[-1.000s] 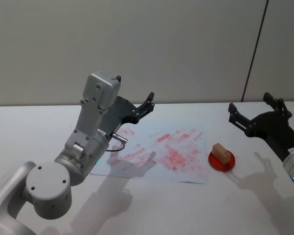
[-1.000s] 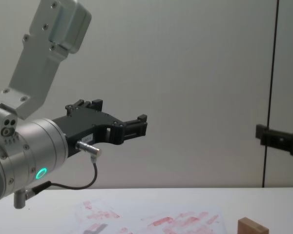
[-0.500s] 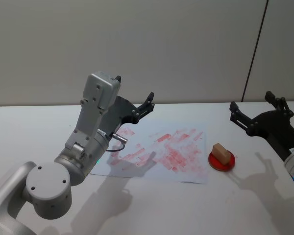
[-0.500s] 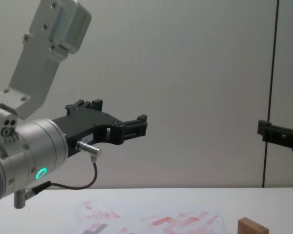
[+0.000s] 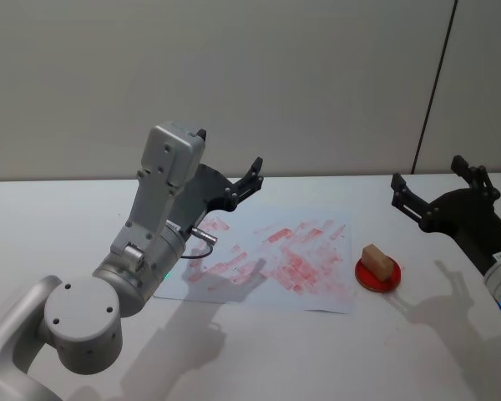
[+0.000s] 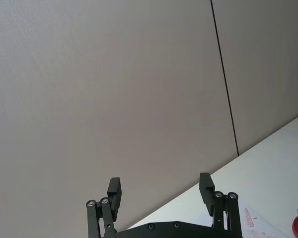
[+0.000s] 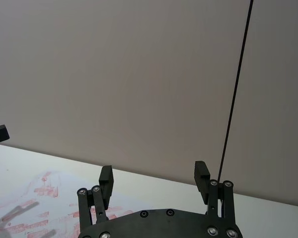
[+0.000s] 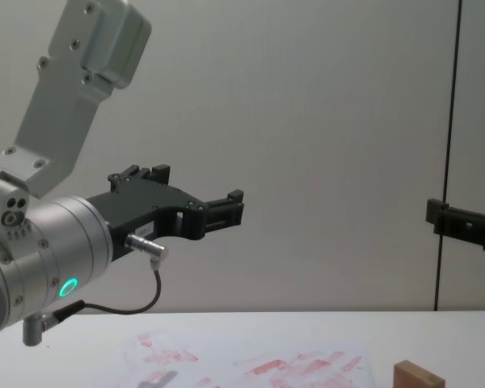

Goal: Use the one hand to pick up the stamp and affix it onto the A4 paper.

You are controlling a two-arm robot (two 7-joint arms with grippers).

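A bare robot test lab.
White table against blank grey wall panels, one dark seam at far right; A4 paper smeared with repeated red prints.

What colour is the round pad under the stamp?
Red. The pad under the stamp shows best in the head view.

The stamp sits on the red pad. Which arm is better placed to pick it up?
Right. The right end effector hangs open close by, to the right of the stamp on its red pad. The left end effector, also open, is raised across the A4 paper from it.
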